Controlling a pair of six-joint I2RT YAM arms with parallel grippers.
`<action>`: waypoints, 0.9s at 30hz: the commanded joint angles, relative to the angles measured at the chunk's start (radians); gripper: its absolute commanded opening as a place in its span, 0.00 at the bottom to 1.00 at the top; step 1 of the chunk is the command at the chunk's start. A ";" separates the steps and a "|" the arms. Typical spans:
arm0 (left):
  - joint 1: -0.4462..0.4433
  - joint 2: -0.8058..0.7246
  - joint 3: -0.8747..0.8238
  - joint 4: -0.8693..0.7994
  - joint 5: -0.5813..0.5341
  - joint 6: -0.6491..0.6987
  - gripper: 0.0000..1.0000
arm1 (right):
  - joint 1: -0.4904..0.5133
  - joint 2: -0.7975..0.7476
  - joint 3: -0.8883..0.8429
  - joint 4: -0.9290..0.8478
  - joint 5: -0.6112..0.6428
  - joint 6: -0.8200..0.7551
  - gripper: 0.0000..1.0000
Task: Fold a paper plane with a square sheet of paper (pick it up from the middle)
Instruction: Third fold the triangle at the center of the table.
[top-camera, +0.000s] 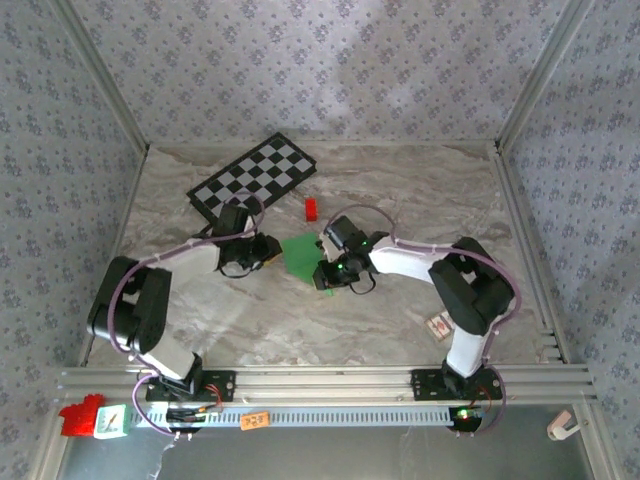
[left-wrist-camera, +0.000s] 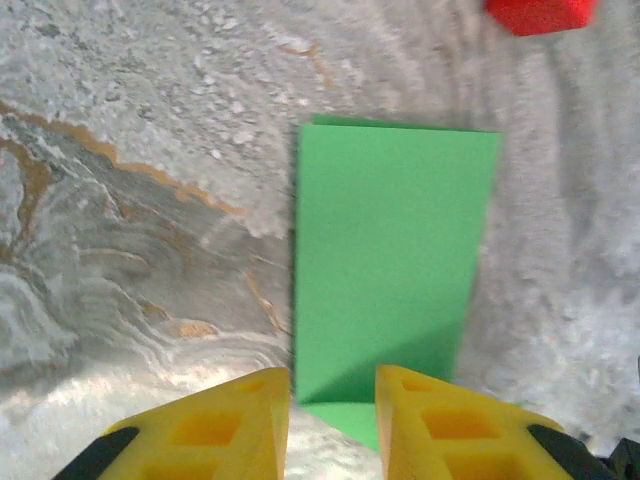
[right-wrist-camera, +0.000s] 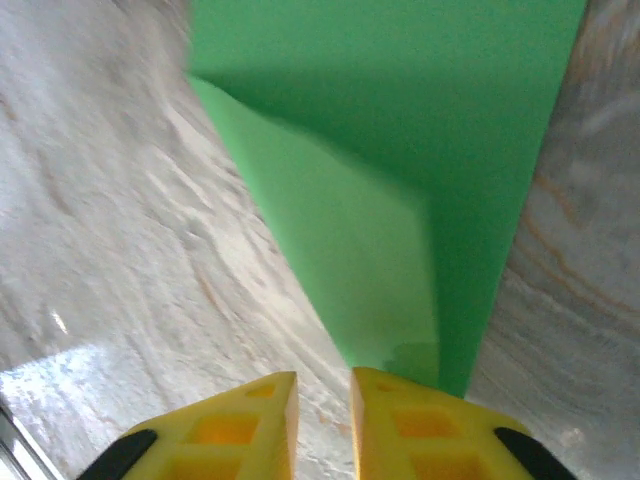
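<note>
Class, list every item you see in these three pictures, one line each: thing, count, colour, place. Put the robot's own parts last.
sheet of paper: one, bright green, folded, flat mid-table between the grippers.
checkered board: one, black and white, far left of the table.
block: one, red, just beyond the paper.
small card: one, white with red marks, near right, beside the right arm.
red object: one, left end of the near rail, off the table.
table: one, grey-brown marbled.
left gripper: one, yellow fingers, jaws apart at the paper's left edge.
right gripper: one, yellow fingers, jaws slightly apart by the paper's tip.
</note>
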 joint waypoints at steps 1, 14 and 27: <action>-0.005 -0.069 -0.075 0.065 0.006 -0.134 0.32 | -0.001 -0.062 0.021 0.060 0.050 0.043 0.27; -0.077 -0.029 -0.172 0.274 0.083 -0.313 0.38 | -0.019 0.050 0.063 0.066 0.112 0.095 0.30; -0.107 0.083 -0.142 0.348 0.114 -0.357 0.36 | -0.047 0.105 0.029 0.058 0.103 0.108 0.27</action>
